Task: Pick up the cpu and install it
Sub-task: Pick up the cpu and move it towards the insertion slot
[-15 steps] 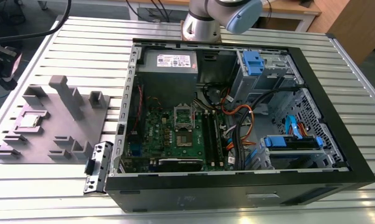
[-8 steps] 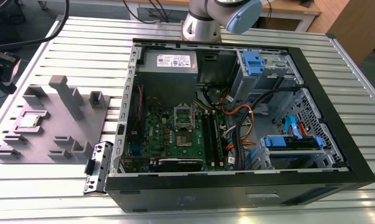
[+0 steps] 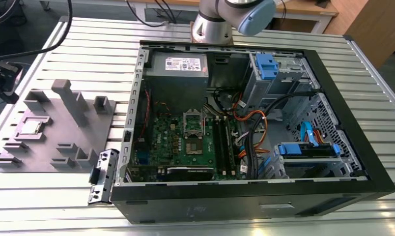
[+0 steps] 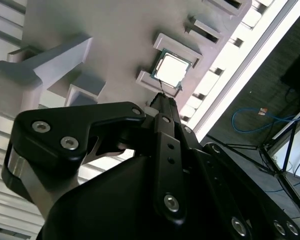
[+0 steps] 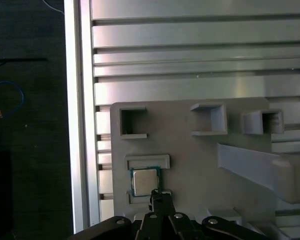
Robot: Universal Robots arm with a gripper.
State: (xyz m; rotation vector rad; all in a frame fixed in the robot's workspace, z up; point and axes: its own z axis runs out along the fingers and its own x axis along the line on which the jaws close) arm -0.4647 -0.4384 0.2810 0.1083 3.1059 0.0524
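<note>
The cpu [image 3: 32, 127] lies flat in a shallow square pocket of the grey tray [image 3: 50, 143], at the exterior view's left, well apart from the open computer case [image 3: 250, 202] in the middle of that view. Both wrist views bring it close. In the first wrist view the cpu [image 5: 144, 181] shows its pale metal top and darker rim, seated in a raised corner frame of the tray [image 5: 190, 165]. In the second wrist view the cpu [image 4: 171, 69] catches bright glare, so its surface is hard to read.

The gripper [image 5: 157, 196] hangs just short of the chip. Its jaws look drawn together into one narrow tip, with nothing between them. In the second wrist view the gripper [image 4: 164, 99] has the black links of its body covering much of the tray [image 4: 115, 30].

The exterior view alone shows the green motherboard [image 3: 178, 142] lying inside the case, the arm's base [image 3: 214, 24] at the upper middle, and the slatted metal tabletop [image 3: 86, 44]. The wrist views show a blue cable [image 5: 10, 97] on the dark floor beyond the tabletop's edge.
</note>
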